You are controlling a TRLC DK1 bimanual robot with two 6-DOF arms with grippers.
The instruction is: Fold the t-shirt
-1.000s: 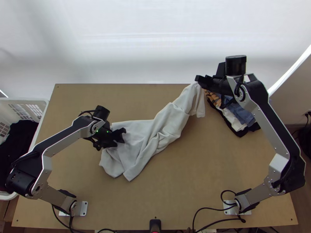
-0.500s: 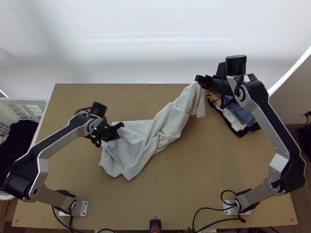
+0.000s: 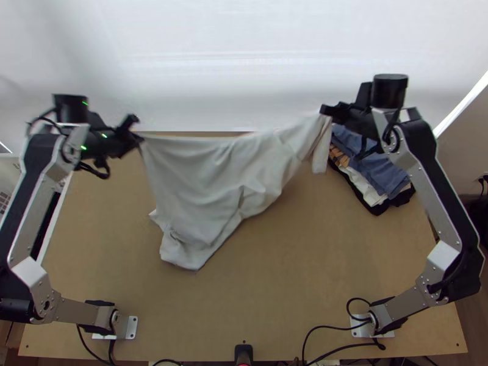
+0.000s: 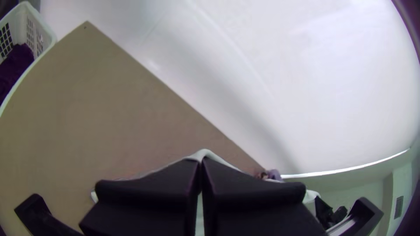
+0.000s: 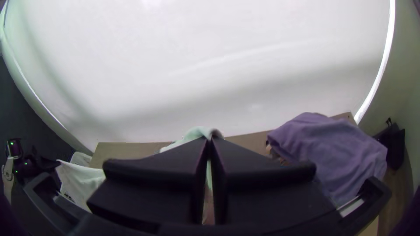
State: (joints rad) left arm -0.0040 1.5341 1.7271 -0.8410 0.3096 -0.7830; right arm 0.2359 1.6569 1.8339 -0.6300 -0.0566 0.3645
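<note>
A light grey, soft fabric t-shirt (image 3: 210, 174) is strung between the two grippers, raised at both upper ends, with its lower part resting on the light wooden bench (image 3: 317, 268) left of the middle. The upper edge runs nearly level from the left gripper (image 3: 138, 135) and rises towards the right gripper (image 3: 326, 112). Below it the cloth drapes in soft diagonal creases, and the part on the bench is bunched and partly folded over. Beside the right gripper, a short flap of the shirt hangs down.

The left gripper, above the far left of the bench, has its wide flat black fingers (image 4: 175, 179) pressed together on a corner of the shirt; a pale fold peeks out over their tips. The right gripper, near the far edge, is likewise closed up, its black fingers (image 5: 175, 170) pinching another part of the shirt, with a pale bit of cloth standing up between the tips.

Near the right gripper lies a stack of folded clothes, with a blue-grey garment (image 3: 381, 166) on top and orange, white and black cloth layered under it. At the bench's left side stands a white plastic basket (image 4: 33, 65) with dark clothing (image 4: 16, 63) inside. A white sheet (image 3: 244, 67) spans the background beyond the far edge.
</note>
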